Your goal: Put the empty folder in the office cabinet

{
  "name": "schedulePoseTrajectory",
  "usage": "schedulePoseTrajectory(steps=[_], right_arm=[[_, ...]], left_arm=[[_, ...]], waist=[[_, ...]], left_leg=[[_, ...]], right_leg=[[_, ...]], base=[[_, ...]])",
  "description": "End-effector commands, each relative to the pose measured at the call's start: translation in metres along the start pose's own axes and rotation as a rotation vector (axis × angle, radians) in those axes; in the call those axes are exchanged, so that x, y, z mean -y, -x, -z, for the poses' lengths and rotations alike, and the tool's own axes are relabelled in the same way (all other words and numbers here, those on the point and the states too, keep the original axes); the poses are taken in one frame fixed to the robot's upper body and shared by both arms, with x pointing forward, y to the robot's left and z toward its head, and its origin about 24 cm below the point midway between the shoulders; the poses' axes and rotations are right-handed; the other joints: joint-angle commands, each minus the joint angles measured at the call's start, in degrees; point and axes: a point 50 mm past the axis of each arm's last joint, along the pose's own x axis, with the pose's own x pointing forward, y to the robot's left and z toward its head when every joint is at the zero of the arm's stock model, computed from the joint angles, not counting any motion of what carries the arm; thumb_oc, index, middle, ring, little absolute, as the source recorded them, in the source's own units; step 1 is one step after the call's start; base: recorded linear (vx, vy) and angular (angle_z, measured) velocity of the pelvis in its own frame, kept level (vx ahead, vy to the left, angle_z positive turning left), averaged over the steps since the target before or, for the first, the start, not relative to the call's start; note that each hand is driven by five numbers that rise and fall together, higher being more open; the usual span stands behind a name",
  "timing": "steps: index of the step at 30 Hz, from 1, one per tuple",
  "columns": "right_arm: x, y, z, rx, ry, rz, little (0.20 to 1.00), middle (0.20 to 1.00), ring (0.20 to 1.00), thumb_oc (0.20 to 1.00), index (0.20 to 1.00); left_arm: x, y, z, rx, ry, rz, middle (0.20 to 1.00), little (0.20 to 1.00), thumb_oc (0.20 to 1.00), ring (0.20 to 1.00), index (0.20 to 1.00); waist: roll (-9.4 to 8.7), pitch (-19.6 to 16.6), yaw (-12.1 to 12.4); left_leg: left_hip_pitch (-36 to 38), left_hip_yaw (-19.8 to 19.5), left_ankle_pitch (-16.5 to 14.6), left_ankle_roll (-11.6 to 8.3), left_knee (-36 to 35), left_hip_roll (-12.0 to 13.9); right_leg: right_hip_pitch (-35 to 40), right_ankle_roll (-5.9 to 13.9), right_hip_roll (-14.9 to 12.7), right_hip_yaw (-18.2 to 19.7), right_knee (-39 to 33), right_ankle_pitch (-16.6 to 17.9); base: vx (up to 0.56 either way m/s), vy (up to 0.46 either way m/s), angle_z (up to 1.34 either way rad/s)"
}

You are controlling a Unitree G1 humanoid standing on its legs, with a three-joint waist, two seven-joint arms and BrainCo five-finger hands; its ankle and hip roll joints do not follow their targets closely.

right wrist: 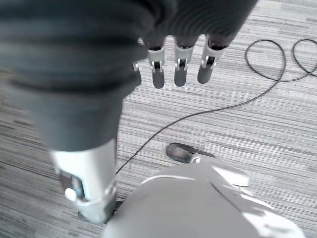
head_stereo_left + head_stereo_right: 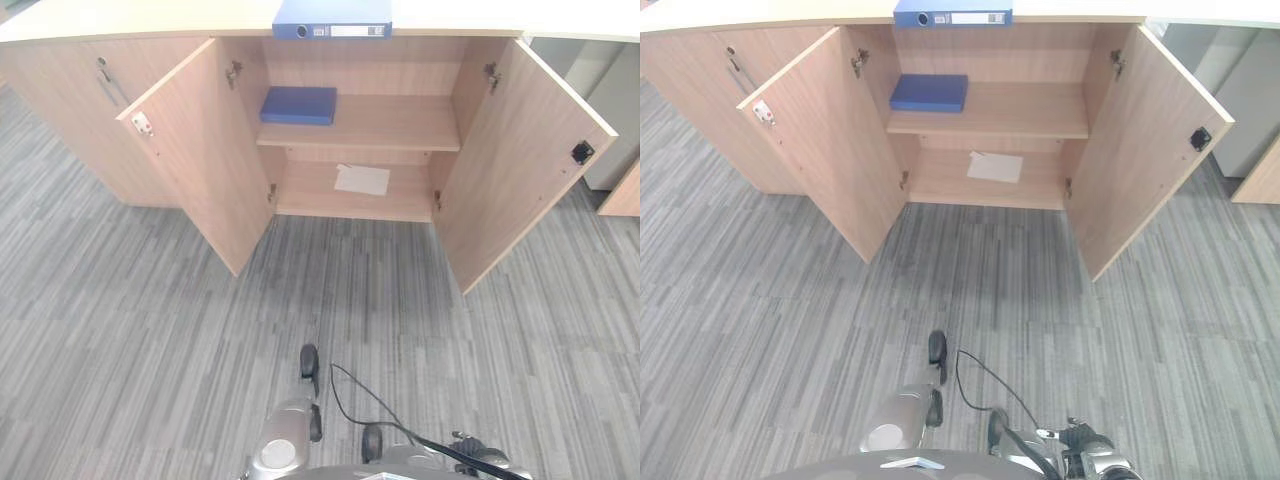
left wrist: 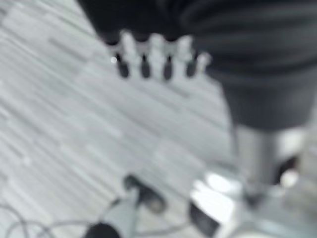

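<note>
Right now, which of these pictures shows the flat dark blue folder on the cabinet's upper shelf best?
The left eye view: the flat dark blue folder lies whole and unblocked at the left of the wooden cabinet's upper shelf. The right eye view shows it much the same. Both wrist views look down at grey carpet.

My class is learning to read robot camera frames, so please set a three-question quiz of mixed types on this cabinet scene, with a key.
1. True or false: both doors of the light wood office cabinet stand open.
2. Where does the flat dark blue folder lie? A) on the upper shelf B) on the grey striped carpet C) on the bottom shelf
3. Fill in: the blue lever-arch binder lies on the cabinet's ____.

Key
1. True.
2. A; the bottom shelf holds a white paper sheet.
3. Top. The left hand and the right hand hang over the carpet with straight fingers, holding nothing.
</note>
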Motion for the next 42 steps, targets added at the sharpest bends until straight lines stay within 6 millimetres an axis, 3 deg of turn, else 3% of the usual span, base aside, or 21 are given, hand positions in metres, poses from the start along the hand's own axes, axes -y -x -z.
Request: schedulePoseTrajectory(steps=[1, 6, 10, 11, 14, 15, 17, 19, 21, 23, 25, 27, 30, 34, 36, 38, 40, 42], right_arm=[[0.008, 0.004, 0.002, 0.064, 0.002, 0.011, 1.0, 1.0, 1.0, 1.0, 1.0], [0.009, 0.004, 0.002, 0.086, -0.005, 0.029, 1.0, 1.0, 1.0, 1.0, 1.0], [0.008, 0.004, -0.002, 0.129, -0.02, 0.037, 1.0, 1.0, 1.0, 1.0, 1.0], [0.006, 0.004, -0.015, 0.187, -0.055, 0.047, 1.0, 1.0, 1.0, 1.0, 1.0], [0.006, 0.004, -0.025, 0.221, -0.065, 0.065, 1.0, 1.0, 1.0, 1.0, 1.0], [0.004, 0.004, -0.04, 0.264, -0.049, 0.085, 1.0, 1.0, 1.0, 1.0, 1.0], [0.004, 0.004, -0.043, 0.278, -0.037, 0.09, 1.0, 1.0, 1.0, 1.0, 1.0], [0.0, 0.005, -0.055, 0.327, 0.0, 0.092, 1.0, 1.0, 1.0, 1.0, 1.0], [0.0, 0.006, -0.062, 0.363, 0.022, 0.108, 1.0, 1.0, 1.0, 1.0, 1.0], [0.001, 0.009, -0.069, 0.384, 0.011, 0.085, 1.0, 1.0, 1.0, 1.0, 1.0], [0.002, 0.009, -0.067, 0.391, -0.009, 0.086, 1.0, 1.0, 1.0, 1.0, 1.0], [0.002, 0.01, -0.065, 0.397, -0.023, 0.103, 1.0, 1.0, 1.0, 1.0, 1.0], [0.005, 0.01, -0.059, 0.379, -0.051, 0.126, 1.0, 1.0, 1.0, 1.0, 1.0], [0.011, 0.009, -0.043, 0.312, -0.038, 0.153, 1.0, 1.0, 1.0, 1.0, 1.0], [0.018, 0.009, -0.039, 0.282, -0.033, 0.166, 1.0, 1.0, 1.0, 1.0, 1.0], [0.024, 0.01, -0.039, 0.274, -0.024, 0.167, 1.0, 1.0, 1.0, 1.0, 1.0], [0.026, 0.011, -0.038, 0.267, -0.011, 0.168, 1.0, 1.0, 1.0, 1.0, 1.0], [0.031, 0.012, -0.037, 0.264, -0.003, 0.181, 1.0, 1.0, 1.0, 1.0, 1.0]], left_arm=[[-0.009, 0.003, -0.003, 0.039, -0.021, -0.019, 1.0, 1.0, 1.0, 1.0, 1.0], [-0.017, 0.005, -0.009, 0.051, -0.035, -0.041, 1.0, 1.0, 1.0, 1.0, 1.0], [-0.029, 0.009, -0.011, 0.042, -0.082, -0.075, 1.0, 1.0, 1.0, 1.0, 1.0], [-0.036, 0.012, -0.014, 0.045, -0.11, -0.101, 1.0, 1.0, 1.0, 1.0, 1.0], [-0.041, 0.013, -0.016, 0.059, -0.118, -0.115, 1.0, 1.0, 1.0, 1.0, 1.0], [-0.045, 0.016, -0.024, 0.099, -0.152, -0.119, 1.0, 1.0, 1.0, 1.0, 1.0], [-0.045, 0.016, -0.027, 0.111, -0.166, -0.111, 1.0, 1.0, 1.0, 1.0, 1.0], [-0.042, 0.017, -0.036, 0.147, -0.201, -0.09, 1.0, 1.0, 1.0, 1.0, 1.0], [-0.041, 0.018, -0.043, 0.167, -0.224, -0.081, 1.0, 1.0, 1.0, 1.0, 1.0], [-0.035, 0.019, -0.059, 0.213, -0.247, -0.074, 1.0, 1.0, 1.0, 1.0, 1.0], [-0.029, 0.019, -0.064, 0.236, -0.243, -0.064, 1.0, 1.0, 1.0, 1.0, 1.0], [-0.025, 0.018, -0.063, 0.244, -0.257, -0.057, 1.0, 1.0, 1.0, 1.0, 1.0], [-0.019, 0.015, -0.06, 0.244, -0.309, -0.038, 1.0, 1.0, 1.0, 1.0, 1.0], [-0.006, 0.013, -0.063, 0.248, -0.311, -0.006, 1.0, 1.0, 1.0, 1.0, 1.0], [0.001, 0.011, -0.065, 0.256, -0.316, 0.008, 1.0, 1.0, 1.0, 1.0, 1.0], [0.005, 0.011, -0.067, 0.267, -0.299, 0.001, 1.0, 1.0, 1.0, 1.0, 1.0], [0.005, 0.011, -0.069, 0.271, -0.288, -0.005, 1.0, 1.0, 1.0, 1.0, 1.0], [0.005, 0.011, -0.07, 0.27, -0.278, -0.006, 1.0, 1.0, 1.0, 1.0, 1.0]], waist=[[-1.78, -1.2, 0.2], [-2.31, -2.7, 0.3], [-3.05, -5.1, 0.8], [-3.11, -5.8, 0.5], [-3.07, -6.2, 0.3], [-1.99, -6.0, -0.6], [-1.65, -5.7, -1.0], [-0.54, -4.0, -2.5], [-0.33, -3.0, -3.1], [-1.48, -1.3, -4.4], [-2.45, -0.8, -5.8], [-2.94, -1.2, -7.0], [-3.0, -2.9, -8.7], [-2.87, -4.9, -9.5], [-3.17, -5.3, -9.1], [-3.76, -4.8, -8.2], [-4.08, -4.4, -7.8], [-4.03, -3.7, -6.8]], left_leg=[[-3.4, 1.9, 6.6, 3.58, 3.0, -0.3], [-1.3, 3.9, 2.8, 5.4, 5.7, -0.4], [0.4, 3.1, -1.5, 8.5, 8.9, -3.0], [2.1, 2.4, -2.6, 10.17, 8.6, -4.6], [3.1, 2.3, -3.4, 11.34, 8.4, -5.4], [6.9, 3.1, -4.3, 13.01, 6.4, -6.1], [8.2, 3.4, -4.5, 13.25, 5.4, -6.1], [13.6, 5.2, -5.0, 12.46, 2.5, -4.7], [16.1, 6.1, -5.3, 11.4, 1.6, -3.6], [18.6, 8.1, -6.9, 10.14, 1.6, -2.3], [20.9, 8.4, -8.5, 9.71, 1.6, -2.4], [23.2, 7.4, -10.1, 9.68, 1.0, -2.3], [25.2, 5.5, -11.0, 9.36, -0.2, -1.6], [26.6, 3.7, -12.1, 8.04, 1.4, 0.1], [24.8, 3.7, -11.6, 7.12, 6.8, 1.3], [19.6, 3.7, -7.9, 6.34, 17.1, 3.4], [16.2, 3.6, -6.1, 5.79, 23.3, 4.7], [12.1, 2.0, -6.0, 6.01, 27.2, 4.1]], right_leg=[[4.8, 5.29, 0.2, 1.5, 2.4, -3.0], [7.9, 6.76, -2.5, 2.8, 3.1, -5.7], [9.8, 8.37, -6.0, 1.6, 6.0, -6.4], [8.9, 9.02, -7.7, 0.0, 11.0, -5.5], [7.0, 10.2, -9.2, -1.5, 16.5, -2.4], [-1.0, 11.9, -11.9, -4.4, 30.4, 4.9], [-3.1, 11.88, -11.9, -5.1, 32.2, 5.0], [-10.8, 11.53, -10.6, -9.2, 30.0, 2.7], [-13.0, 11.24, -10.0, -11.6, 25.4, 1.3], [-15.9, 12.53, -11.0, -13.7, 14.2, 4.6], [-18.0, 14.44, -12.8, -12.1, 8.2, 10.4], [-19.5, 15.51, -13.4, -9.4, 5.4, 13.7], [-19.0, 14.95, -11.8, -5.9, 3.9, 12.6], [-16.1, 12.58, -9.9, -4.7, 3.6, 9.6], [-14.3, 11.12, -9.2, -5.3, 3.4, 8.6], [-11.6, 9.23, -8.2, -5.3, 2.9, 7.1], [-10.4, 8.19, -7.9, -5.5, 2.8, 6.4], [-8.5, 7.49, -7.4, -5.9, 2.8, 5.1]], base=[[0.36, 0.189, -0.29], [0.42, 0.184, -0.5], [0.42, 0.215, -0.33], [0.24, 0.159, -0.13], [0.23, 0.193, -0.01], [0.22, 0.247, 0.02], [0.17, 0.149, -0.1], [0.17, -0.01, 0.13], [0.12, -0.156, -0.14], [0.15, -0.258, -0.22], [0.27, -0.218, -0.12], [0.38, -0.238, -0.08], [0.32, -0.213, 0.07], [0.3, -0.236, 0.55], [0.22, -0.261, 0.2], [0.17, -0.264, 0.05], [0.14, -0.214, -0.04], [0.13, -0.106, -0.07]])
